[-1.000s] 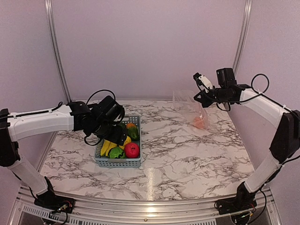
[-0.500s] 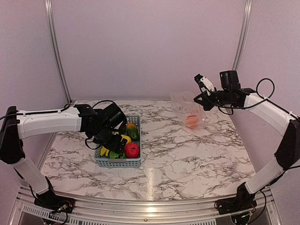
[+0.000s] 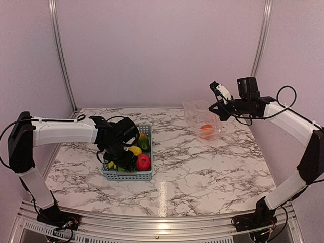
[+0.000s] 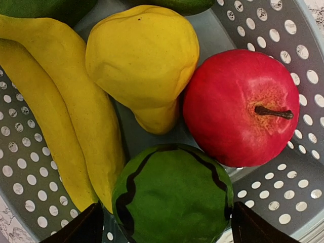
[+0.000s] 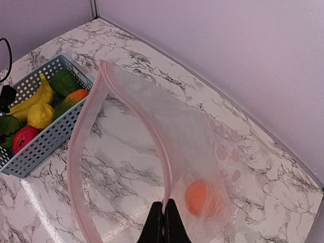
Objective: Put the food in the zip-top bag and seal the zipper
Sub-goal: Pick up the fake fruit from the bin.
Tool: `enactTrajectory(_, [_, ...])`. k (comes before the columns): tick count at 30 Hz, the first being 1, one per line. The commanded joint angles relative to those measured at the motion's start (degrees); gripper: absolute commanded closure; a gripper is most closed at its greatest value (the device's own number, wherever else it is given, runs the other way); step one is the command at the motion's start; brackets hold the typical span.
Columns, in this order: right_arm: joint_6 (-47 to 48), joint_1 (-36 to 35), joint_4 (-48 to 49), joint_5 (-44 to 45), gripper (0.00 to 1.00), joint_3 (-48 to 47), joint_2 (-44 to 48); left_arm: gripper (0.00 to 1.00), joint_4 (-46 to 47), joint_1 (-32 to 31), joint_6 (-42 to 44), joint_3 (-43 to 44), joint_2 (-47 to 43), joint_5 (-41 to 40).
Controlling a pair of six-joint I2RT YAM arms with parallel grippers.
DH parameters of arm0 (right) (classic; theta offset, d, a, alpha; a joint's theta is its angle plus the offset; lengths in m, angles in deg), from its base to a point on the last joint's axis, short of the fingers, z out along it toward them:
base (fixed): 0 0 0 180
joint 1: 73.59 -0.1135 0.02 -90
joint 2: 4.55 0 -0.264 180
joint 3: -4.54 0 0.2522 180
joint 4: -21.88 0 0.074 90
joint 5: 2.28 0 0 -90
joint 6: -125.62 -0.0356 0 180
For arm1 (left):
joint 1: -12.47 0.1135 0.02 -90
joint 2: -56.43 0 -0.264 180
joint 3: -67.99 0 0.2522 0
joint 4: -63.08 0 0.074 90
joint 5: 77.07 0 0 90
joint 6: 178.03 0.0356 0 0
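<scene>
My left gripper [image 4: 169, 225] is open low inside the basket [image 3: 146, 176], one finger on each side of the green striped melon [image 4: 172, 192]. Beside the melon lie a red apple [image 4: 238, 106], yellow bananas [image 4: 55, 101] and a yellow fruit [image 4: 144, 55]. At the back right my right gripper [image 5: 163, 223] is shut on the rim of the zip-top bag [image 5: 202, 131], holding it up off the table. The mouth gapes towards the basket, edged by the pinkish zipper [image 5: 147, 126]. An orange [image 5: 197, 198] rests in the bag's bottom. From above, the left gripper [image 3: 123, 160] hides the melon.
The grey-blue slatted basket [image 5: 50, 136] stands on the marble table left of centre and also holds dark green pieces and an orange-green one [image 5: 71, 98]. Pale walls and metal posts close in the back and sides.
My left gripper has dropped down into the basket's front part, over the melon. The right arm shifted slightly, and the bag with the orange swung a little left.
</scene>
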Motion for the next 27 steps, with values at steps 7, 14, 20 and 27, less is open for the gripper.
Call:
enactTrajectory(7, [0.62,-0.55,1.23,-0.95,1.0,0.35,1.63,0.16,0.7,0.33,0.69,-0.89,2.95,2.59])
enactTrajectory(14, [0.68,-0.56,1.33,-1.0,1.0,0.45,1.32,0.34,-0.95,0.44,1.01,0.88,0.73,0.94])
enactTrajectory(20, [0.71,-0.55,1.41,-1.08,1.0,0.48,0.98,0.38,-4.25,0.52,1.67,5.77,-2.35,-1.94])
enactTrajectory(27, [0.41,-0.56,1.42,-1.51,1.0,0.47,1.22,0.43,-4.37,0.23,4.29,16.29,-2.56,-2.09])
